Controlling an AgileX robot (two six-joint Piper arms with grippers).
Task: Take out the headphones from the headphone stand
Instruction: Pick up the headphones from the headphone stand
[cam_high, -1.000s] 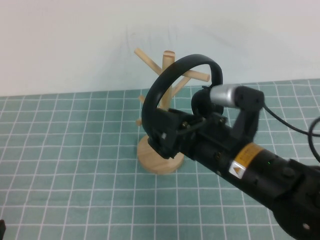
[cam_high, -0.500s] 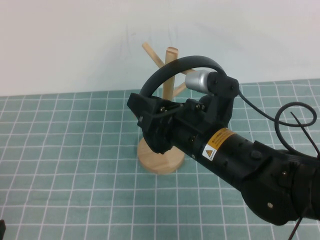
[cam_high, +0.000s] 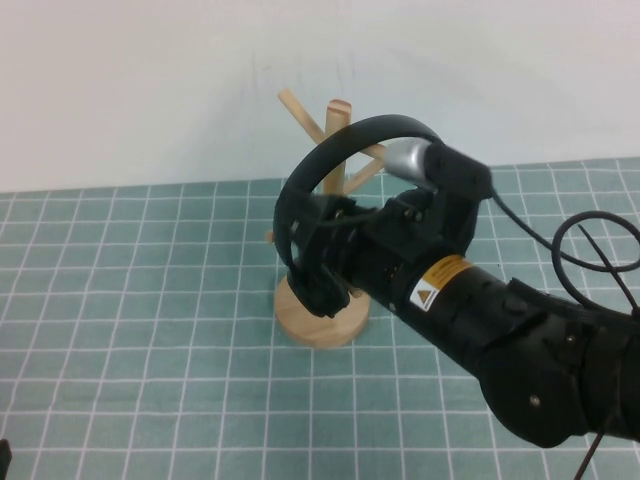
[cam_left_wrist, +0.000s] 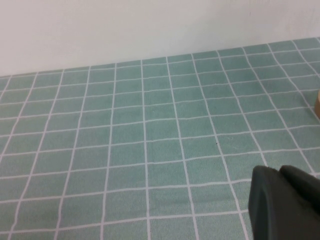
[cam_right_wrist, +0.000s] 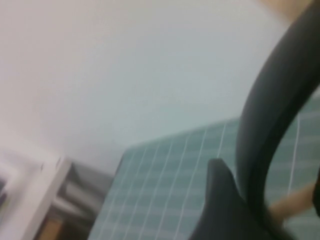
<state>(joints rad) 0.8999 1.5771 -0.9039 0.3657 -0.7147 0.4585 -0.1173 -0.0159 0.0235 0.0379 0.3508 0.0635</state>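
High view: my right gripper (cam_high: 318, 262) is at the headphones (cam_high: 340, 155).
Its fingers sit spread around the headband, which loops over the headphone stand (cam_high: 318, 318) on the green desk (cam_high: 150, 300). Left gripper (cam_left_wrist: 285, 205) hangs low over the desk, can't tell its fingers.

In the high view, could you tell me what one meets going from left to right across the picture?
Bare table → headphone stand with the headphones over it, right gripper at the headband → right arm → black cable.
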